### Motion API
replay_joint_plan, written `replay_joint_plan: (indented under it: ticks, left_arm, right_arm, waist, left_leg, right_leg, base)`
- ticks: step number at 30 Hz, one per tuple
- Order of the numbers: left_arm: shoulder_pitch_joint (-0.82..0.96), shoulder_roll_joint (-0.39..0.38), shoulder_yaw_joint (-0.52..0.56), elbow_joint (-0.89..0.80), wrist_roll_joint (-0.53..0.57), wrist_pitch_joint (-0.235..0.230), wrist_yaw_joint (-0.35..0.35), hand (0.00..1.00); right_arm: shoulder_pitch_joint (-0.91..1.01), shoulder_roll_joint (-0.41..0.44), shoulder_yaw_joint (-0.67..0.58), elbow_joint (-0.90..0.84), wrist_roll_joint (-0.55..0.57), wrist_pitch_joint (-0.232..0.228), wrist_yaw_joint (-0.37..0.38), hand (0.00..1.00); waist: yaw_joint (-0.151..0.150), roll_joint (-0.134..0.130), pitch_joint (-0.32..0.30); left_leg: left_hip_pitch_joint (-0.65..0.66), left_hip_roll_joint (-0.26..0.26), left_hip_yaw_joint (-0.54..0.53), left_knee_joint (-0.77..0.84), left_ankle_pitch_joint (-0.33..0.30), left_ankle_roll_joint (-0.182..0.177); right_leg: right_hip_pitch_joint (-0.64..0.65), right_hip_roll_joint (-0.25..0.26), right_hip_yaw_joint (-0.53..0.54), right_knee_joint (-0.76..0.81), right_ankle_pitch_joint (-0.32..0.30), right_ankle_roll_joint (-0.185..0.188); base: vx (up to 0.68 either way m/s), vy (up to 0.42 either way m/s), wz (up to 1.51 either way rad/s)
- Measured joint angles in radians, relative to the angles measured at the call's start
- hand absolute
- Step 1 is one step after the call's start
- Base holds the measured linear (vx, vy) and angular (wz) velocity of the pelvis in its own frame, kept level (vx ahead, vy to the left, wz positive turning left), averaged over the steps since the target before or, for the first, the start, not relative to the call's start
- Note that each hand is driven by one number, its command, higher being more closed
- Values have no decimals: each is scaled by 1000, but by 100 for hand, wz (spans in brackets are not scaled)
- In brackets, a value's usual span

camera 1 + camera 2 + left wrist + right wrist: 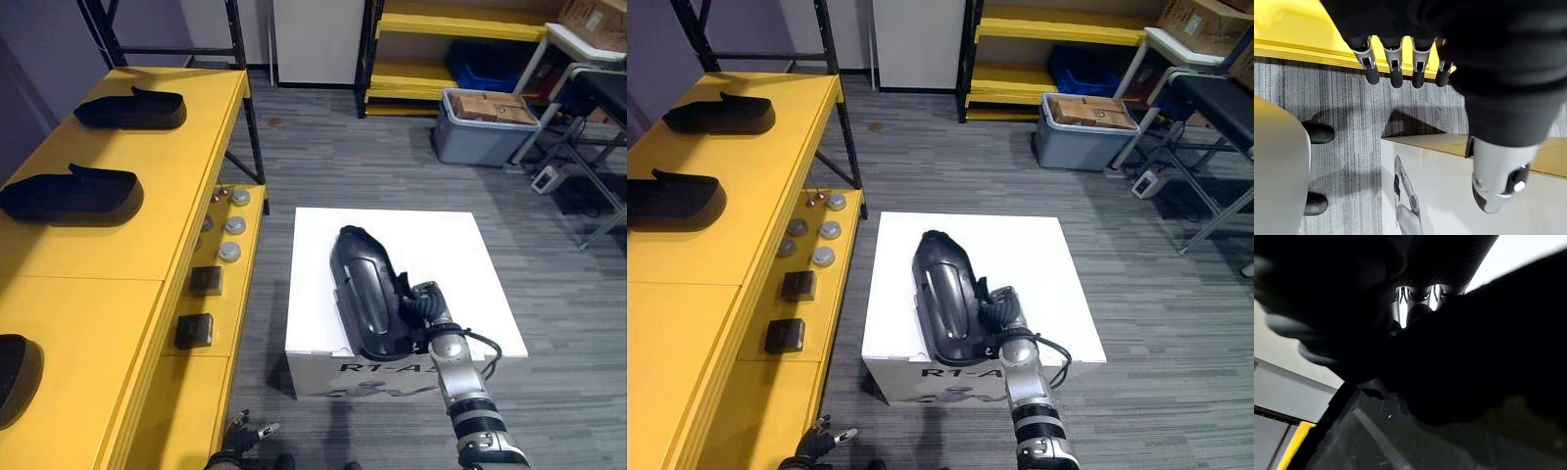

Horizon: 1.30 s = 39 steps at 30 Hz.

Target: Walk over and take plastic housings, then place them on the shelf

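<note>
Left fingers: straight and released, grasping nothing.
Left hand: low beside the yellow shelf.
Right hand: against the right edge of the black plastic housing; whether it is grasping cannot be told.
Housing: lying on the white box.
Shelf: three more housings on top.

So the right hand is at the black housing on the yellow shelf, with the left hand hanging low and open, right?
Not quite. The black housing that the right hand is at lies on the white box, not on the yellow shelf, as the left eye view shows. The left hand does hang low and open, beside the shelf.
</note>
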Motion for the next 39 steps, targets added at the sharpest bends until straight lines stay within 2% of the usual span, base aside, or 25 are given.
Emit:
replay_joint_plan:
  ticks: [6,8,13,17,20,22,25,32,39]
  left_arm:
    - [14,-4,3,-47,-41,-8,38,0]
    - [46,-20,27,-141,-58,-11,42,0]
    - [121,-56,74,-434,-77,-26,72,0]
    - [155,-98,93,-671,-79,-58,84,0]
    - [154,-123,98,-782,-108,-68,93,0]
    - [154,-132,68,-899,-117,-78,106,0]
    - [141,-134,1,-988,-117,-99,105,0]
    - [57,-119,-179,-1006,-158,-105,67,0]
    - [13,-98,-261,-1006,-195,-105,52,0]
  right_arm:
    - [36,26,34,-77,42,-3,-80,100]
    - [79,35,38,-142,41,-3,-100,100]
    - [143,54,35,-314,36,-9,-148,100]
    - [165,64,17,-436,36,-36,-188,100]
    - [167,69,20,-475,36,-53,-198,100]
    - [172,95,23,-529,25,-61,-203,100]
    - [172,95,62,-572,12,-74,-205,100]
    - [163,92,180,-609,-34,-97,-195,100]
    - [154,89,288,-609,-51,-114,-170,100]
  waist:
    - [4,0,0]
    - [15,0,0]
    - [16,2,1]
    - [15,8,0]
    - [15,10,0]
    - [15,15,-2]
    - [14,28,-9]
    - [12,43,-21]
    - [11,52,-38]
  left_leg:
    - [0,4,0,4,0,0]
    - [-2,4,0,6,-1,-2]
    - [-31,3,-1,42,-18,-4]
    - [-35,3,0,54,-25,-3]
    - [-37,3,2,67,-34,-3]
    - [-37,3,10,75,-39,-1]
    - [-36,2,15,77,-41,0]
    - [-31,2,16,79,-41,0]
    - [-24,3,22,79,-41,0]
  right_leg:
    - [-4,0,0,4,0,0]
    - [-5,0,1,5,0,0]
    - [-20,-2,5,10,-1,0]
    - [-19,-2,6,10,-1,-1]
    - [-16,-1,8,10,-1,-1]
    - [-15,-1,15,10,-2,-1]
    - [-15,-3,20,12,-2,-1]
    - [-11,-3,22,14,-1,-1]
    - [-8,-3,28,16,-1,-1]
  base:
    - [0,0,0]
    - [0,0,0]
    - [0,0,0]
    - [0,0,0]
    - [8,5,-1]
    - [23,16,-8]
    - [15,15,-5]
    - [0,0,0]
    - [0,6,-2]
